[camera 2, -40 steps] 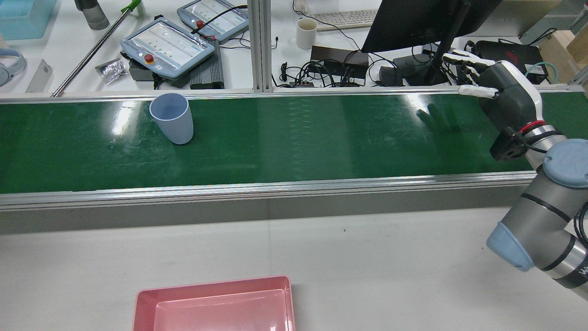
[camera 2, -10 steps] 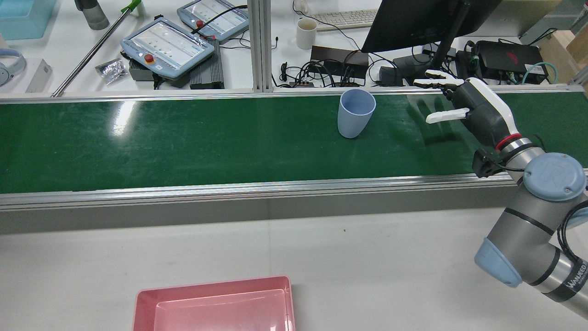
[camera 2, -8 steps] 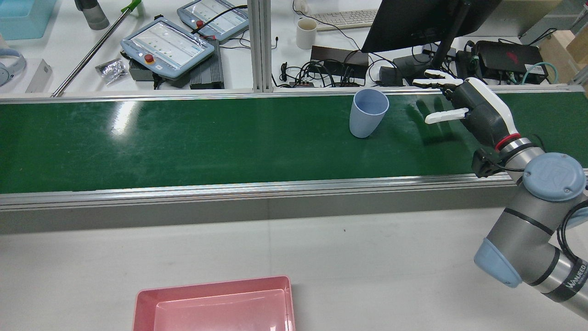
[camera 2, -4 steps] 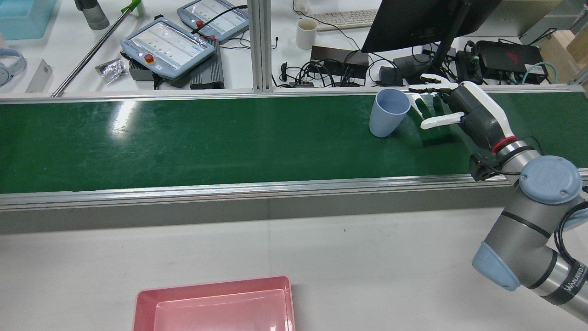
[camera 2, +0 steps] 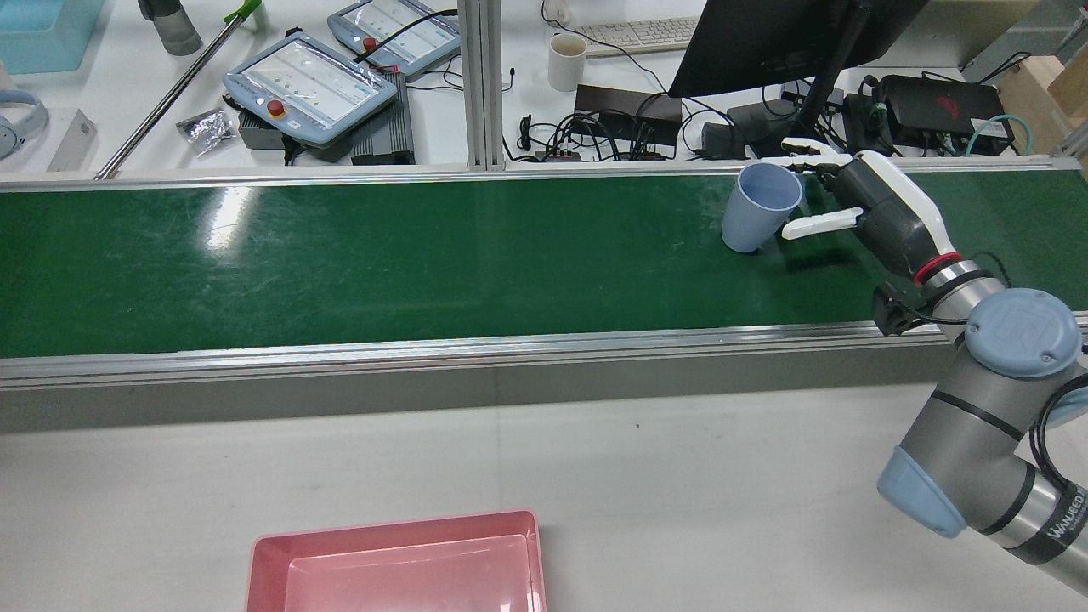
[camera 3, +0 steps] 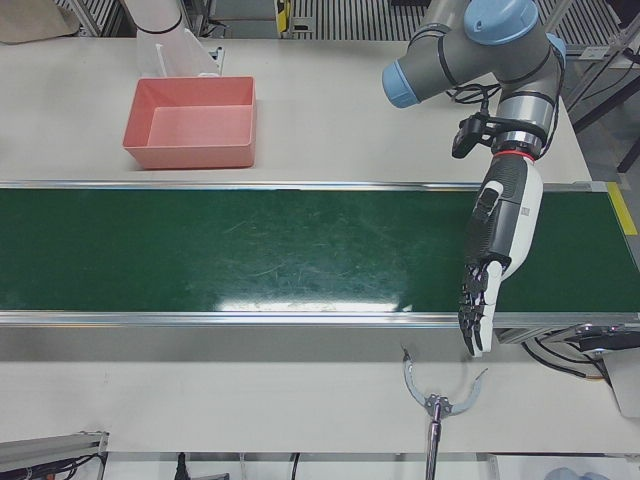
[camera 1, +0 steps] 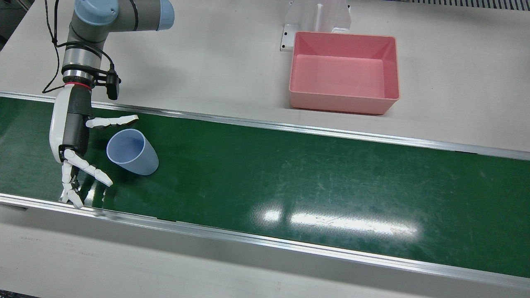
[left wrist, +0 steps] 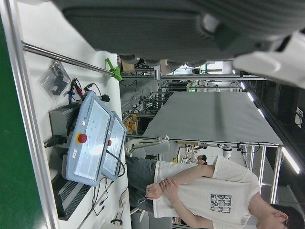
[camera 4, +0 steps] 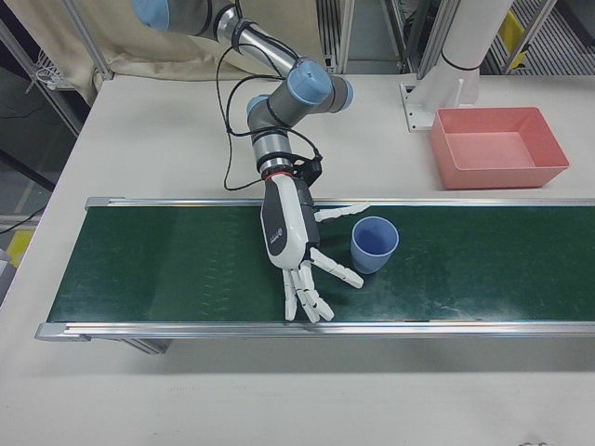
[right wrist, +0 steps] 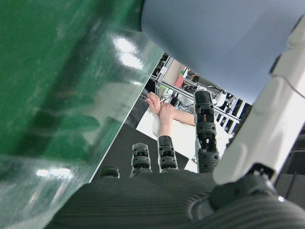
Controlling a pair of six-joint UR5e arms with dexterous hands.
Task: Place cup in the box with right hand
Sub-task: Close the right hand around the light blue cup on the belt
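A light blue cup (camera 1: 134,155) (camera 2: 756,212) (camera 4: 374,243) stands upright on the green belt (camera 1: 290,174), close to its far edge in the rear view. My right hand (camera 1: 72,132) (camera 2: 875,212) (camera 4: 288,232) is open beside it, thumb on one side of the rim and the fingers spread on the other; I see no firm contact. In the right hand view the cup (right wrist: 214,43) fills the top, close to the palm. The empty pink box (camera 1: 343,103) (camera 2: 391,531) (camera 4: 502,172) sits on the white table off the belt. My left hand (camera 3: 505,225) hangs open over the belt's other end.
Aluminium rails edge the belt on both sides. Past it in the rear view lie teach pendants (camera 2: 310,85), a white mug (camera 2: 567,61), cables and a monitor (camera 2: 765,42). A white bracket (camera 1: 316,16) stands behind the box. People stand beyond the station.
The cup has ridden the belt from the left to the right of the rear view. My right hand has dropped and reached left, so the cup now sits between thumb and fingers.
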